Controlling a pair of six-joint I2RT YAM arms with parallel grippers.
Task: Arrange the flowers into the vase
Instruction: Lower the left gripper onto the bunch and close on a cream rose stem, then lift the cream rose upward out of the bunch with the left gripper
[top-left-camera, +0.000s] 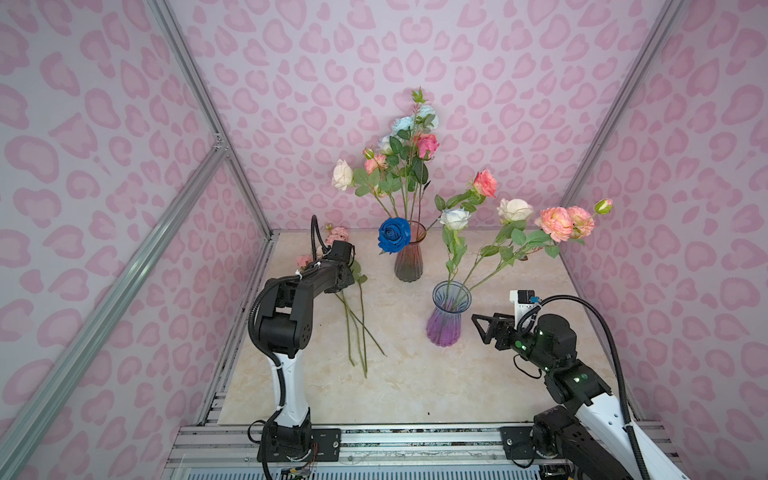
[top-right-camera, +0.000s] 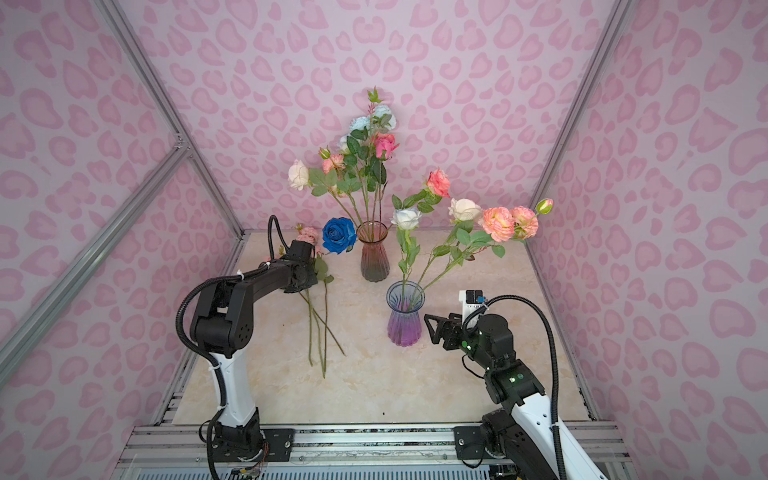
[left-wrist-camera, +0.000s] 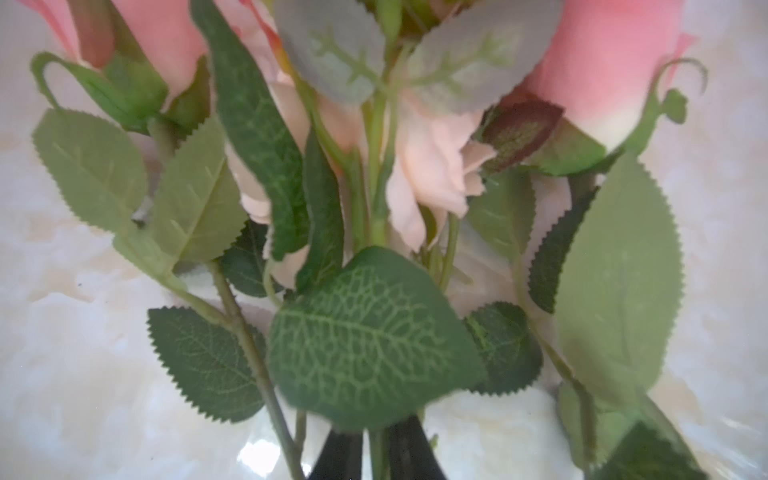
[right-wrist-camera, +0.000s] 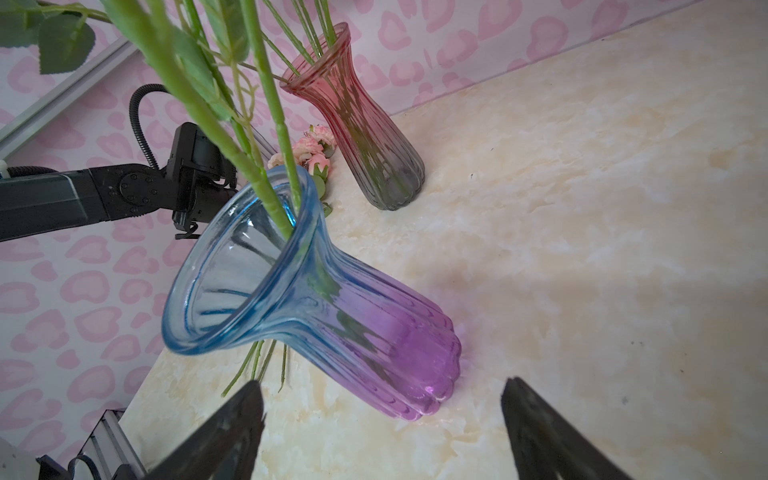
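- Three loose flowers (top-left-camera: 337, 235) flat on the tabletop (top-left-camera: 415, 386).
- Left gripper (left-wrist-camera: 376, 440): jaws drawn narrow around one green stem, firm hold or not impossible to tell; pink blooms just beyond it, stems trailing behind toward the near edge.
- Two vases: red vase (top-left-camera: 409, 262) well ahead of both grippers, by the back edge; purple vase between the two grippers.
- Right gripper (top-left-camera: 481, 330): spread wide, empty; purple vase (top-left-camera: 444, 328) just ahead, not touching, three stems inside.
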